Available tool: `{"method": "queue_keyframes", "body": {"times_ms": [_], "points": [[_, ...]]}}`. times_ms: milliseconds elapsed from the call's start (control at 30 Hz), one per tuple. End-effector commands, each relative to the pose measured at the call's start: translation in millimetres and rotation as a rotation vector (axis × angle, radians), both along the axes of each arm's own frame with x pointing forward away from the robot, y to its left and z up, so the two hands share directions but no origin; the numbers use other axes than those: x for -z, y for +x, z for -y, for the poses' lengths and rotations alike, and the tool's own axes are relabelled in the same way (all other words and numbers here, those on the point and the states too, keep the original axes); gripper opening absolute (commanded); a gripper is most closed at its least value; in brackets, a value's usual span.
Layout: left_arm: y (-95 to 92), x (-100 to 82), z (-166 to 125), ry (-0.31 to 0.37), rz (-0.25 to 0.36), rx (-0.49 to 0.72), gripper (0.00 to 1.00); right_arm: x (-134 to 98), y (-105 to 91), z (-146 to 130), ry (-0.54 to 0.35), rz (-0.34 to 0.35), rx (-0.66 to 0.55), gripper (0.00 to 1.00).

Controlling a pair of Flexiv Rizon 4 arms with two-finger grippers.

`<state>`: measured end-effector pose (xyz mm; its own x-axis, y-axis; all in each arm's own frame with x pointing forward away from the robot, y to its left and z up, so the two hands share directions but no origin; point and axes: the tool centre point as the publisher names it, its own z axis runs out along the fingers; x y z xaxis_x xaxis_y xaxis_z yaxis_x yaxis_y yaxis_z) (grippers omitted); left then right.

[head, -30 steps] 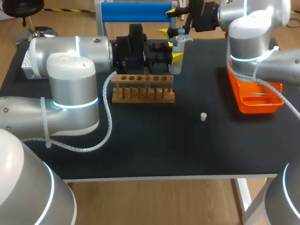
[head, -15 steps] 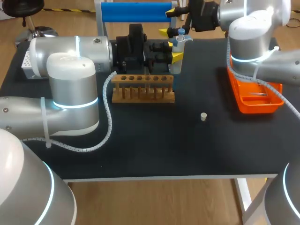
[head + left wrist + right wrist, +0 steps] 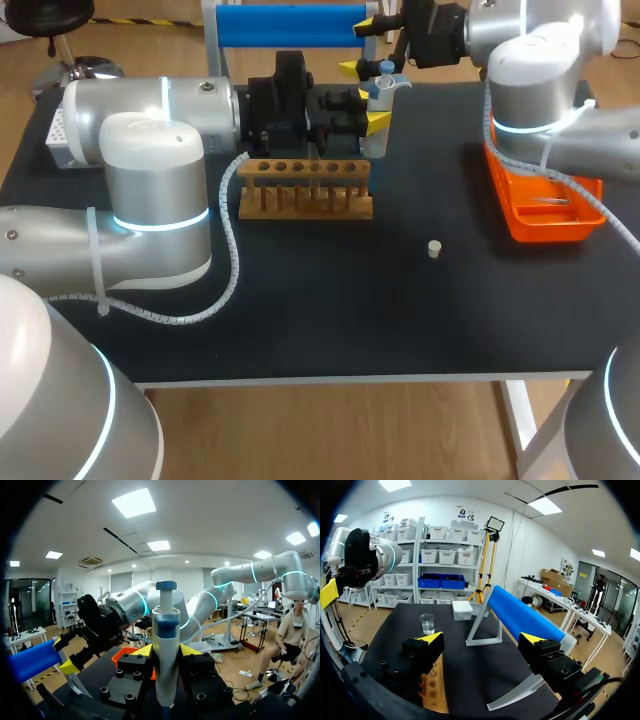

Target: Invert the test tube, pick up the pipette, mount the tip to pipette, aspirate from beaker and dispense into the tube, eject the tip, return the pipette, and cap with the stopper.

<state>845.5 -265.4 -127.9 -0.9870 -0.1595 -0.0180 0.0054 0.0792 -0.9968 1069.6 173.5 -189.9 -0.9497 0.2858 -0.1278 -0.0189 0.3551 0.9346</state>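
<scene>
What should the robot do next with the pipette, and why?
Probably the left gripper should carry the pipette to the blue stand: it is shut on the pipette close by, and the stopper lies loose on the table. Its lower end is hidden.

The head camera is looking down on the desk (image 3: 400,320) from above and behind. The left wrist camera is facing the pipette (image 3: 166,645) at very close range. The right wrist camera is looking along the desk's far edge toward its left side. All three views are sharing the blue bar (image 3: 290,25).
</scene>
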Motion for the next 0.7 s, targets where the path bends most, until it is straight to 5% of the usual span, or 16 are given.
{"method": "queue_keyframes", "body": {"times_ms": [33, 367, 700], "points": [[-0.4, 0.8, 1.3, -0.004, 0.002, -0.004, 0.0, -0.7, 0.1, 0.9, -0.002, -0.002, -0.002, 1.0], [-0.4, 0.8, 1.3, -0.004, 0.002, -0.004, 0.0, -0.7, 0.1, 0.9, -0.002, -0.002, -0.002, 1.0], [16.8, -1.4, -74.5, 0.087, -0.03, -0.2, 0.0, -0.7, 0.1, 0.9, -0.002, -0.002, -0.002, 1.0]]}}
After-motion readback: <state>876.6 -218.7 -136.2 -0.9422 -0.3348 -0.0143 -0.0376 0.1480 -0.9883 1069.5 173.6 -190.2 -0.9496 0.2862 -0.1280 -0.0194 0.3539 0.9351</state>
